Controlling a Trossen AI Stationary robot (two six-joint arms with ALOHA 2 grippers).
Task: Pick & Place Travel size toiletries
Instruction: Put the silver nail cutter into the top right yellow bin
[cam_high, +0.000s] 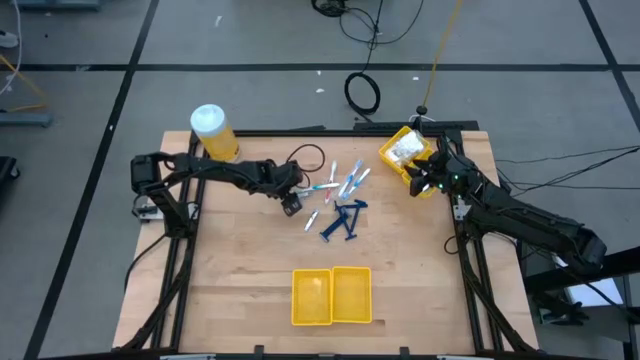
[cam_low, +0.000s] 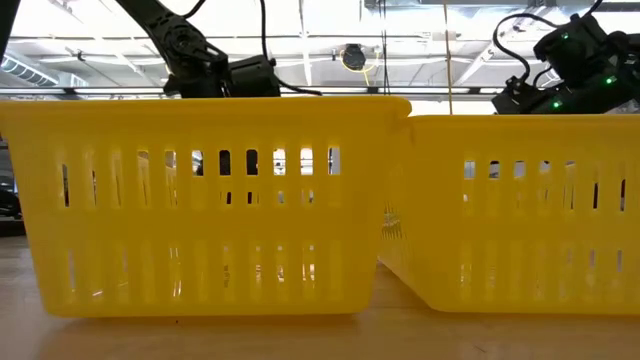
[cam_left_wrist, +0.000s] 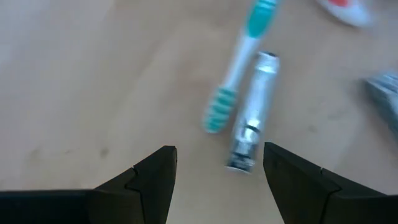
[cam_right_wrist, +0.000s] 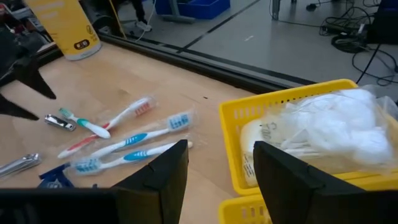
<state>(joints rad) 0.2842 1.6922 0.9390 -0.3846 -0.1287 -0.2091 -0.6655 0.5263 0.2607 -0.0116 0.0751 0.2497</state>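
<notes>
Two small targets lie just ahead of my left tool (cam_left_wrist: 214, 171), which hovers open and empty: a silvery nail clipper (cam_left_wrist: 252, 127) touching a teal toothbrush (cam_left_wrist: 239, 68) on the bench (cam_left_wrist: 87, 74). Clipper looks stiff, slick, light; I'd pinch mid-body. My right tool (cam_right_wrist: 217, 165) hangs open, empty, beside the packet-filled bin (cam_right_wrist: 292, 102).

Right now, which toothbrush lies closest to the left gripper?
The teal-and-white toothbrush, lying beside the silver nail clipper just ahead of the open left gripper. The red one and the two blue ones lie farther off.
</notes>
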